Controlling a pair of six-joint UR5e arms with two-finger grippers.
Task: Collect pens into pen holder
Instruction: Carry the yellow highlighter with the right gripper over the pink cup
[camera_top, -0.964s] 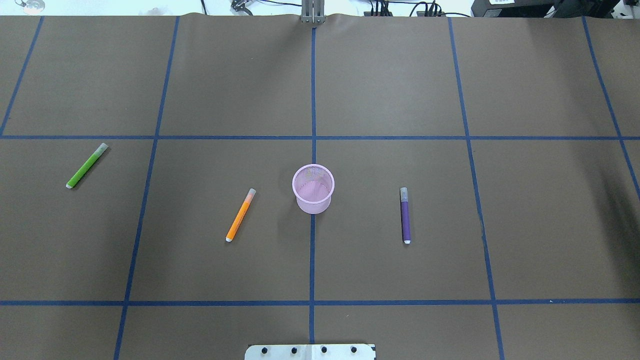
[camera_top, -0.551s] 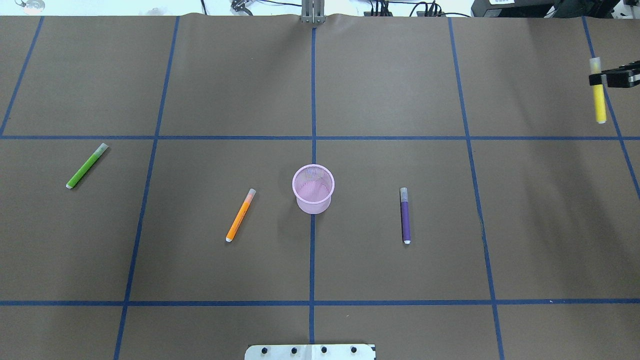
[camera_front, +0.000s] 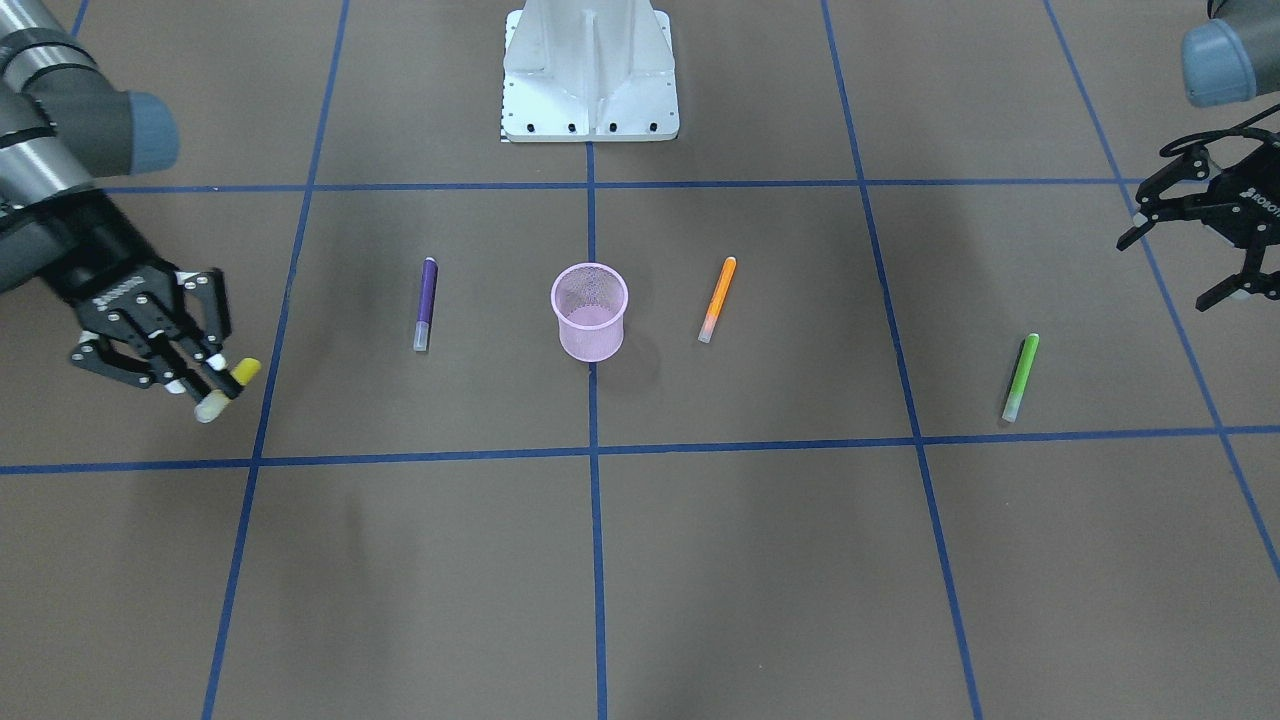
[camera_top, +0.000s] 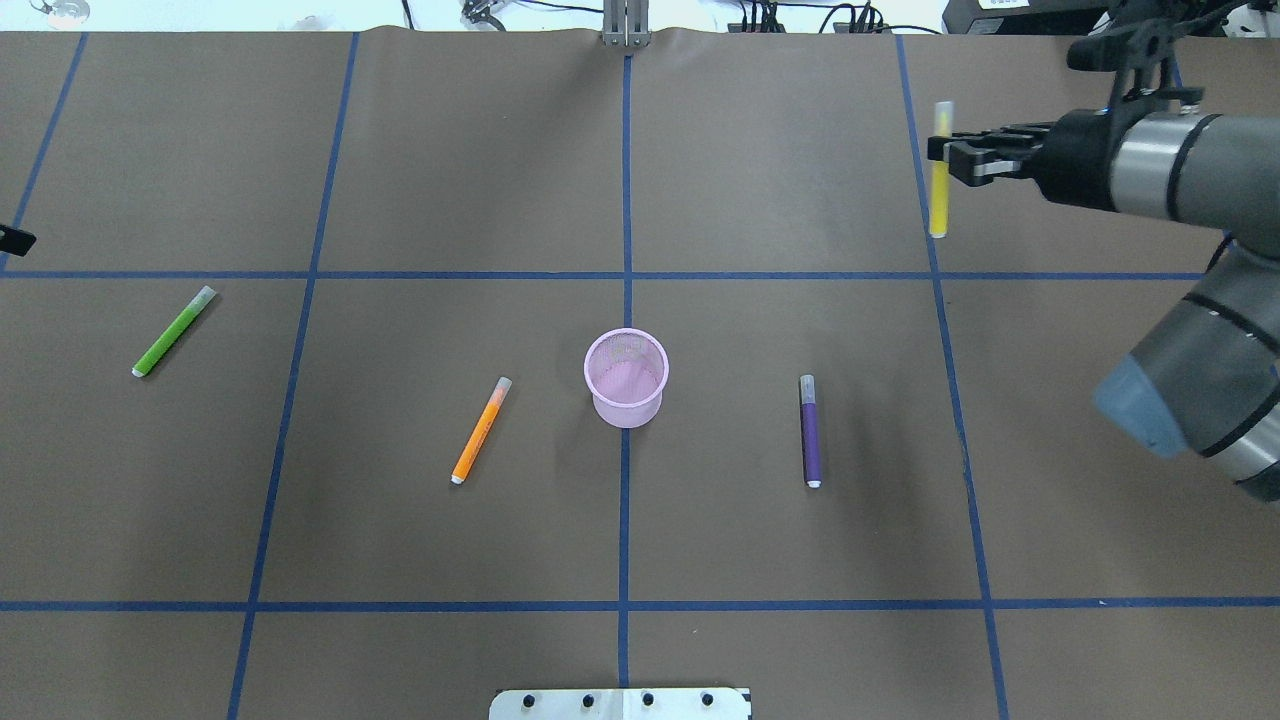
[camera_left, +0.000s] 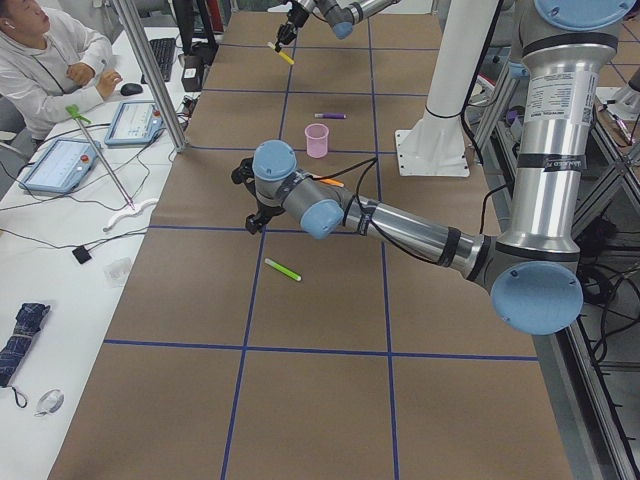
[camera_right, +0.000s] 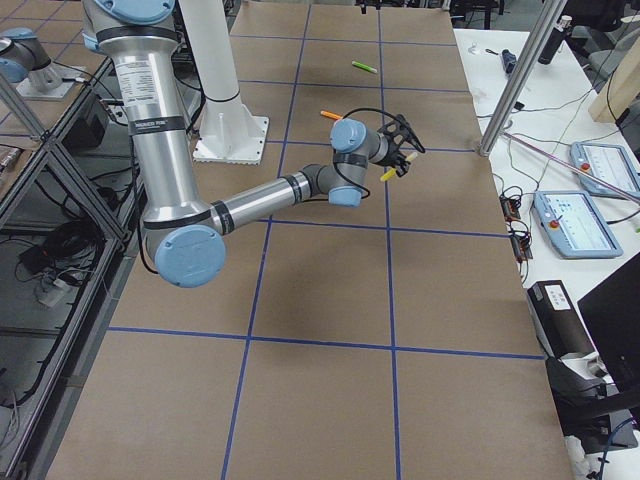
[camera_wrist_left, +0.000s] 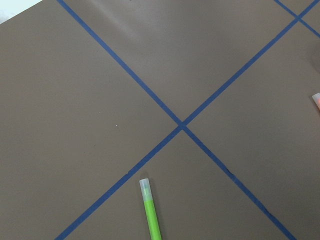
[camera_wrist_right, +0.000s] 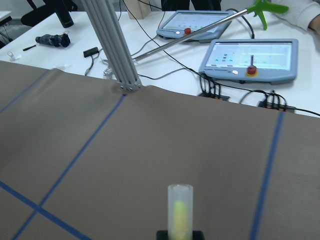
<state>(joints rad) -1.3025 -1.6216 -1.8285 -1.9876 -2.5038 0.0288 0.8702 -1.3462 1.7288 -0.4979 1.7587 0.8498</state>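
Nothing collected yet: pen holder (camera_top: 626, 408) is standing empty. Right claw (camera_top: 945, 160) is clamping yellow pen (camera_top: 939, 195) aloft, far right of holder. Left claw (camera_front: 1165, 272) is hanging spread, empty. On tabletop (camera_top: 400, 150), orange pen (camera_top: 481, 431) is lying left of holder, purple pen (camera_top: 811, 432) right, green pen (camera_top: 174, 332) far left.

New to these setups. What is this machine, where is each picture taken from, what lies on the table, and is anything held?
Two robot arms work at a brown table marked with blue tape. One camera looks down from behind the robot, one faces it, two sit at the table's ends, one rides each wrist. A pink mesh pen holder stands mid-table; an orange pen, a purple pen and a green pen lie flat on either side. The right gripper holds a yellow pen in the air. The left gripper is open, empty.
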